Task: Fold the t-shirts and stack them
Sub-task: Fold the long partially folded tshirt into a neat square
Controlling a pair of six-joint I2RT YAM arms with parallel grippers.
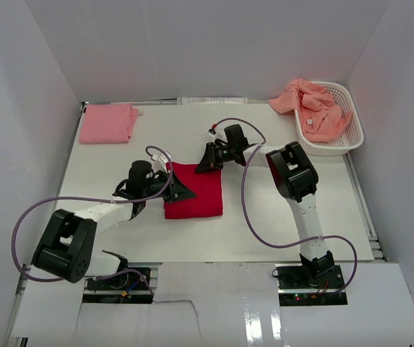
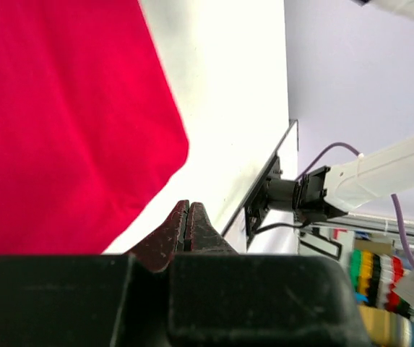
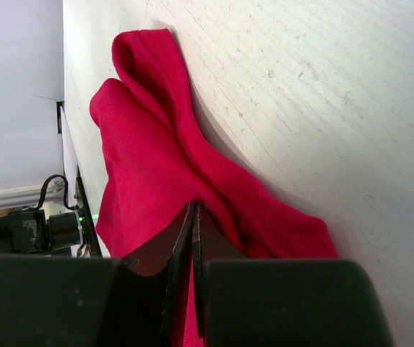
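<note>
Red t-shirt [image 1: 194, 191]: lay mid-tabletop, a rough rectangle, between the two arms and clearly the piece being worked.
Right hand [image 3: 193, 217]: closed and pinching the red t-shirt at its far edge; in the wrist view the cloth rose in bunched ridges right up to the tips.
Left hand [image 2: 189, 217]: closed, held above the shirt's middle, a rounded corner of red cloth in view past the tips. I could not tell whether any cloth was caught between them.
Pink t-shirt [image 1: 108, 123]: sat folded flat at the far left corner of the tabletop [image 1: 322, 188], well apart from the action. That one looked done.
Salmon t-shirts [image 1: 315, 108]: were heaped and crumpled in the white basket [image 1: 355, 137] at the far right, one draping over its left rim. How many were in there, I could not tell.
Progress: early going by my read. One shirt folded, the red one part-folded but not yet tidy, and the basket load untouched.
Left to do: finish the red fold, carry it to the pink one, then work through the salmon pile.
Stack: none yet, as the pink shirt lay alone.
Writing: no brand or lettering readable. A small white tag showed on a salmon shirt, too tiny to make out.
</note>
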